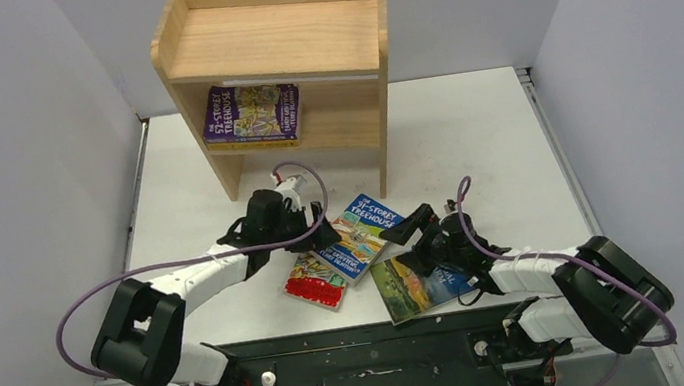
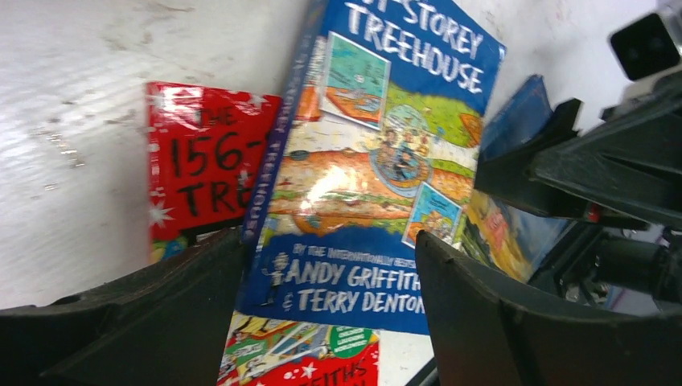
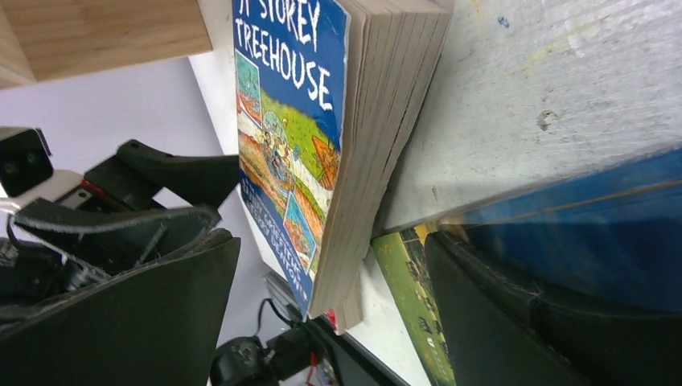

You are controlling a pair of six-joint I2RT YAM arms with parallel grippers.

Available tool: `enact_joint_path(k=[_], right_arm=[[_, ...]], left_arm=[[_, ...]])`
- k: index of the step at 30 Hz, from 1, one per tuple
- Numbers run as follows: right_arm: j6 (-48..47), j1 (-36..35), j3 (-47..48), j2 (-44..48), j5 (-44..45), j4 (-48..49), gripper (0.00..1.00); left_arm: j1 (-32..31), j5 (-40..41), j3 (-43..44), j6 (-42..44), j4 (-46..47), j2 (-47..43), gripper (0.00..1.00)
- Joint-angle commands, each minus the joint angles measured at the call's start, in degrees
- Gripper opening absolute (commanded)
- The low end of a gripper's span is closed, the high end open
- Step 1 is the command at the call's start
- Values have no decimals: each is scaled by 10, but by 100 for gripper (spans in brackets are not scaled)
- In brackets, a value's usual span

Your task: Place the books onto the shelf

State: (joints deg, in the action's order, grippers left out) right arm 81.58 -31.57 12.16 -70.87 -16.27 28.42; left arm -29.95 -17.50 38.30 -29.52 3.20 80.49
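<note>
The wooden shelf (image 1: 271,36) stands at top centre, with the purple book (image 1: 251,115) on its inner board. At mid-frame the blue Treehouse book (image 1: 363,230) overlaps the red book (image 1: 316,285). The left tool (image 1: 314,225) is at its left edge and the right tool (image 1: 411,242) is to its right, over the landscape book (image 1: 417,288). Both tools gape wide and hold nothing.

I see the shelf (image 1: 276,36) as pale bare wood, smooth and matt. The blue book (image 2: 362,177) has a glossy cover (it throws glare) over plain paper pages. The table (image 2: 80,121) looks white, matt and scuffed. The left gripper (image 2: 328,245) has matt black plastic fingers (image 2: 153,322).
</note>
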Motion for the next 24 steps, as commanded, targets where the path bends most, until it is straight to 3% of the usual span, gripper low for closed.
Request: enact_joint_path(k=[1,14,17,20,24], right_arm=[[38,-14,6,-47,22,87,90],[36,-19,-20,-84,19,136,90],[32,-18,-31,-67,22,109,91],[-1,-16,-23,-24,46,18,91],[-39,-15,-14,12,96,-43,95]], left_arm=[[-23,-62,11,-23,71,12,75],[-66,-131,-17,-127,174,38,75],[-63,-64,1,-92,96,36,75],[-60,-19,19,-50,51,36,75],[-59,-29,40,-27,34,67,75]])
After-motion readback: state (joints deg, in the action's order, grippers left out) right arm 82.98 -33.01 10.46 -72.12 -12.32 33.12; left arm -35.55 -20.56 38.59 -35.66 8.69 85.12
